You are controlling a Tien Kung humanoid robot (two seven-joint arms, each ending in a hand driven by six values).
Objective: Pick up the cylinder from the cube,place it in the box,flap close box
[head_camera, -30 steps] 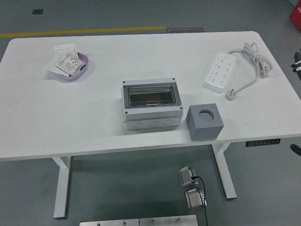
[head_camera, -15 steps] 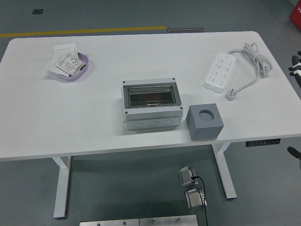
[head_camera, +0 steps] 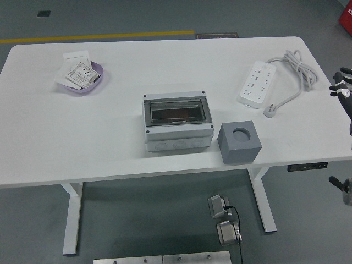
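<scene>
1. The box (head_camera: 177, 121), a grey enclosure with a dark see-through flap, sits near the middle of the white desk (head_camera: 137, 159), toward its near edge. It serves as the landmark for all positions below.
2. The flap lies flat over the top of the box. Something reddish-brown shows dimly through it; what it is cannot be determined.
3. The grey cube (head_camera: 239, 142) stands just beside the box on its right, slightly nearer the desk's front edge. The two look close but apart.
4. The cube's top face has a round socket. No cylinder stands up out of it, and the socket reads as a dark recess. The cylinder cannot be located with certainty anywhere in view.
5. A white power strip (head_camera: 254, 82) with coiled cable lies well to the right of the box and farther back, its plug resting on the desk between the strip and the cube.
6. A lilac tray (head_camera: 98, 78) holding white packets lies well to the left of the box, toward the far edge.
7. The right hand (head_camera: 343, 88) shows only as a small dark part at the picture's right edge, far right of the box and beyond the power strip. It is partly open.
8. It holds nothing visible and touches none of the listed items.
</scene>
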